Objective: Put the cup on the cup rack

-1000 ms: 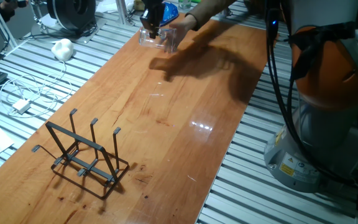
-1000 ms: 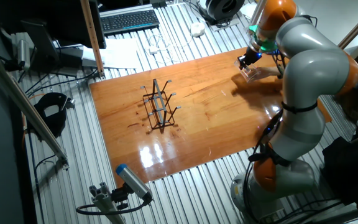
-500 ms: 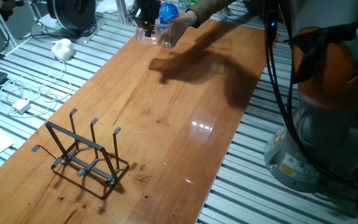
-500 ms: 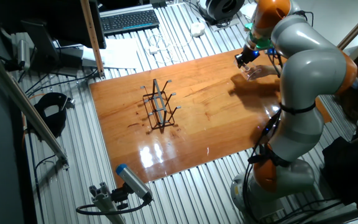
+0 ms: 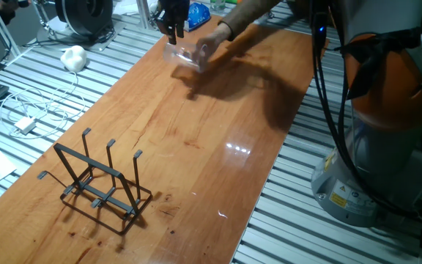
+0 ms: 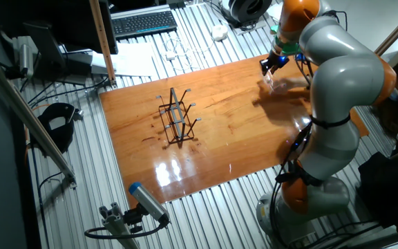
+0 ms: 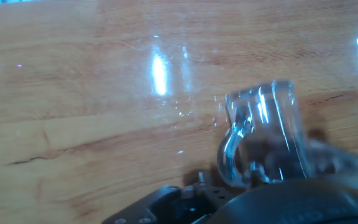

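At the near left of the bench (image 5: 218, 169) stands the cup rack (image 5: 97, 180), a black wire frame with three upright prongs on its rectangular base. It is bare, and nothing touches it. In the other fixed view the cup rack (image 6: 177, 119) sits towards the middle left of the wooden top, well apart from the arm (image 6: 337, 76).

Beyond it lies a long stretch of wood with bright glare patches and a broad dark shadow towards the far end.

At the far end is the cup (image 5: 184, 55), clear glass, tilted over rather than upright, held up in the air, well above the wood. A person's hand (image 5: 212, 34) reaches in from the far right and meets the cup's right side. The jaws hang just above and to the left of the cup, dark and pointing down. They are apart, but whether they touch the glass cannot be told.

The hand view shows the cup (image 7: 266, 134) close in at the lower right, its curved handle turned to the left, with the dark body of the hand blurred beneath it.

Off the bench, to the far left, a white lump (image 5: 73, 57) lies on the ribbed metal table (image 5: 42, 88).
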Controlling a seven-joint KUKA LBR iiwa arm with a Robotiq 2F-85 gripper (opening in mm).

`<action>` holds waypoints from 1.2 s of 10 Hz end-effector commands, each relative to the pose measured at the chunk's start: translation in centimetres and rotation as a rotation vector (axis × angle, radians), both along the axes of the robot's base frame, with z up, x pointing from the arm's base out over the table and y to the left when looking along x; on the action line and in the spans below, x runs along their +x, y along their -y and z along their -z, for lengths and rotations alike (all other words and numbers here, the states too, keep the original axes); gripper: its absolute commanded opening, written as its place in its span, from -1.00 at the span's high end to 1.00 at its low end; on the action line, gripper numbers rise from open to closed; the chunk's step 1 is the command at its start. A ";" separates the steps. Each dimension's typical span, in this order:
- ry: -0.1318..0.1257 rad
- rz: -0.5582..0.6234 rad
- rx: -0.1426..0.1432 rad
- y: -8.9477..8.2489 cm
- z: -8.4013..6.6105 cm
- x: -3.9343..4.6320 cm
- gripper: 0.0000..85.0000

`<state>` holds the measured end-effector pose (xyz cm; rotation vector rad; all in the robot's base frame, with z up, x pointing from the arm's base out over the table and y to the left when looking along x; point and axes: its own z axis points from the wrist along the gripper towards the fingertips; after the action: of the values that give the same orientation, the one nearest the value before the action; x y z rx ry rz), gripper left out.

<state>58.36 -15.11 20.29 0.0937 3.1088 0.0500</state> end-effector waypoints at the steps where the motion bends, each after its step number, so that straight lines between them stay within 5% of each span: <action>1: 0.036 -0.001 0.006 -0.1 0.0 0.01 -0.20; 3: 0.075 -0.012 0.006 -0.8 0.0 0.08 -0.20; 4: 0.080 -0.024 0.003 -1.2 0.0 0.14 0.20; 8: 0.047 0.062 -0.006 -2.2 -0.5 0.60 0.20; 9: 0.037 0.143 0.010 -2.4 -0.5 0.65 -0.20; 12: 0.022 0.263 0.032 -2.5 -0.4 0.62 -0.20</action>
<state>58.98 -12.60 20.69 0.3676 3.0650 0.0970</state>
